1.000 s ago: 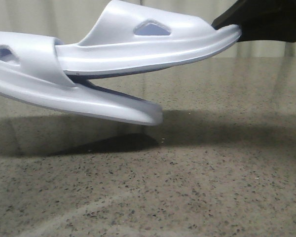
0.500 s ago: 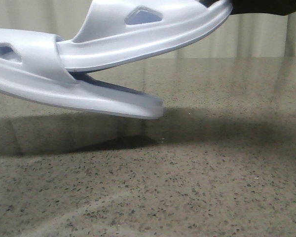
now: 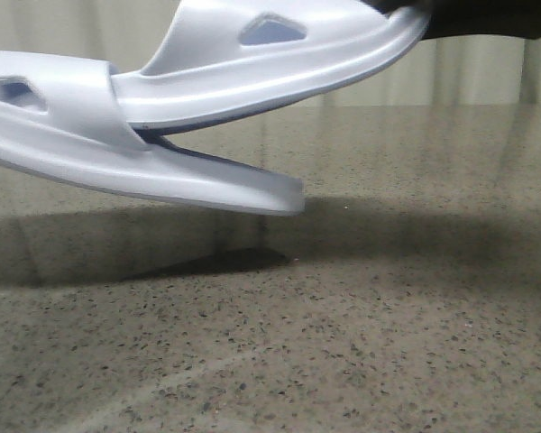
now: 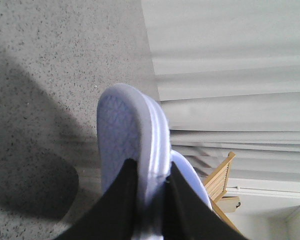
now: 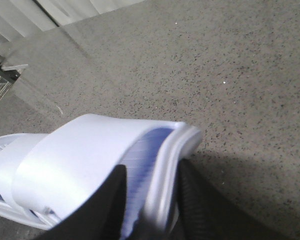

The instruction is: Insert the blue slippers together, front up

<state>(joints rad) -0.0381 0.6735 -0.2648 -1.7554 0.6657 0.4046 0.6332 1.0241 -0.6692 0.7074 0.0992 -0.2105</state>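
From the front view I see both blue slippers held in the air above the speckled stone table (image 3: 361, 343), neither touching it. The lower slipper (image 3: 162, 176) runs from the left edge toward the middle, its free end tipped slightly down and casting a shadow on the table beneath. The upper slipper (image 3: 279, 68) slants up to the right, and one end of it is pushed under the wide strap of the lower one, so the two are joined there and spread apart toward the right. In the left wrist view, my left gripper (image 4: 149, 200) has its jaws pinching the edge of a slipper's sole, one finger on the patterned underside and one on the other face. In the right wrist view, my right gripper (image 5: 152, 210) has its jaws pinching the rim of the upper slipper's end, with the ridged footbed showing between the fingers. Pale curtains (image 4: 230, 75) hang behind the table.
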